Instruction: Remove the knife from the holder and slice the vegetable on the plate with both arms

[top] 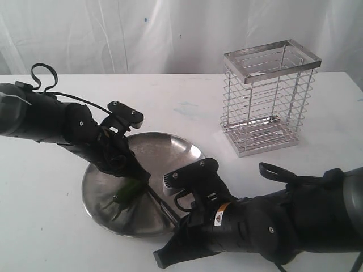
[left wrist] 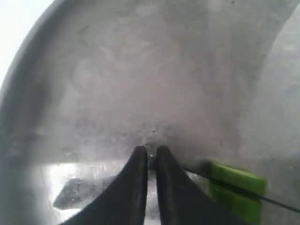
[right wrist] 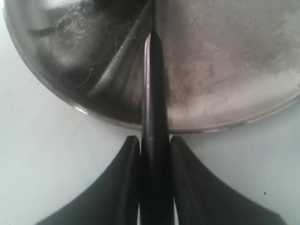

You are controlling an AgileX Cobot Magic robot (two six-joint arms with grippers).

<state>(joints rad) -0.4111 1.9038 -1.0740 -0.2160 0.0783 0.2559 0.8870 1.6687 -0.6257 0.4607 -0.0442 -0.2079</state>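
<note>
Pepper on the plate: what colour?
The pepper is bright green. The left wrist view shows it best, close up.

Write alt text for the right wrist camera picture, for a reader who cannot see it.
The right gripper clamps a slim black knife by its handle, the blade reaching out over a scuffed steel plate. The plate sits on a white table.

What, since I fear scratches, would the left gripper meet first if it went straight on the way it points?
Most likely the plate: the left gripper points at its bare steel, apparently close. The vegetable lies beside that line, not in it.
</note>
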